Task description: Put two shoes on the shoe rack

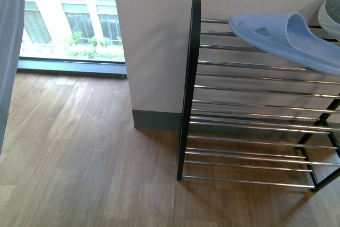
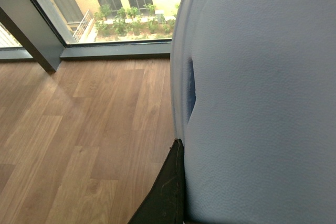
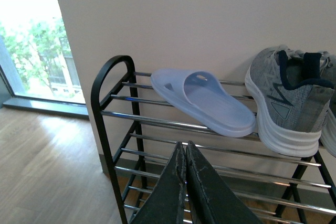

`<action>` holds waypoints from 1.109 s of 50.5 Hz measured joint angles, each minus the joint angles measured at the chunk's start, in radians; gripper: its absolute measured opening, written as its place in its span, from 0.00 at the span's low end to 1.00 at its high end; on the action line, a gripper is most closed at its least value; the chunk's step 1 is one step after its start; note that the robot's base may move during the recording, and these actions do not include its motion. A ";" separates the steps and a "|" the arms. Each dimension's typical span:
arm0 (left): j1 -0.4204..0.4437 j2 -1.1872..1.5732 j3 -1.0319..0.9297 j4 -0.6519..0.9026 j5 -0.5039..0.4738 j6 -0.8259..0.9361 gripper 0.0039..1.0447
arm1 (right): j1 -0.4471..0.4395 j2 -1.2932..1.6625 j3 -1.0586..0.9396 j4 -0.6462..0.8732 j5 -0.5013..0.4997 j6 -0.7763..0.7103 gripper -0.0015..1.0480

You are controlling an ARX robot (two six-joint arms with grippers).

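In your front view the shoe rack (image 1: pixel 189 89) fills the right half of the frame, its black arched end standing against the white wall (image 1: pixel 154 35). One pale blue slide (image 1: pixel 287 38) lies across the top chrome rods at upper right, and a grey sneaker (image 1: pixel 332 6) only just shows at the right edge beside it. A window (image 1: pixel 71 14) sits at upper left, above the wooden floor (image 1: pixel 79 158).

Your right wrist view shows the same slide (image 3: pixel 202 100) in mid-frame on the top tier, with the grey sneaker (image 3: pixel 286 100) just to its right, heel outward, navy lining showing. The right gripper (image 3: pixel 185 153) rises from the bottom centre, its two black fingers pressed together with nothing between them.

In your left wrist view a second pale blue slide (image 2: pixel 257 103) fills the right half of the frame, close against the camera. One black finger (image 2: pixel 167 192) of the left gripper lies against its edge at the bottom; the other finger is hidden, but the gripper is all but shut.

Apart from the large N on the grey sneaker's side, no brand marks or writing can be read on anything.
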State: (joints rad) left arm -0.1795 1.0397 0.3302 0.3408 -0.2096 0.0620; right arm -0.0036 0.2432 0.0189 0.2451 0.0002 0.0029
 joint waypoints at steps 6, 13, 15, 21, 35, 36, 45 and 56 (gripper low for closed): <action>0.000 0.000 0.000 0.000 0.000 0.000 0.01 | 0.000 -0.024 0.000 -0.023 0.000 0.000 0.01; 0.000 0.000 0.000 0.000 0.000 0.000 0.01 | 0.000 -0.053 0.000 -0.053 0.000 0.000 0.01; 0.000 0.000 0.000 0.000 0.000 0.000 0.01 | 0.000 -0.059 0.000 -0.060 0.000 0.000 0.01; 0.000 0.000 0.000 0.000 0.000 0.000 0.01 | 0.000 -0.179 0.000 -0.214 -0.001 0.000 0.01; 0.000 0.000 0.000 0.000 -0.001 0.000 0.01 | 0.000 -0.237 0.000 -0.242 0.000 0.000 0.01; 0.000 0.000 0.000 0.000 -0.001 0.000 0.01 | 0.000 -0.237 0.000 -0.242 0.000 0.000 0.01; 0.000 0.000 0.000 0.000 0.000 0.000 0.01 | 0.000 -0.237 0.000 -0.242 0.000 0.000 0.10; 0.000 0.000 0.000 0.000 0.000 0.000 0.01 | 0.000 -0.238 0.000 -0.242 0.000 0.000 0.49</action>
State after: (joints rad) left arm -0.1795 1.0397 0.3302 0.3408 -0.2100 0.0620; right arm -0.0036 0.0051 0.0193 0.0032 0.0002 0.0029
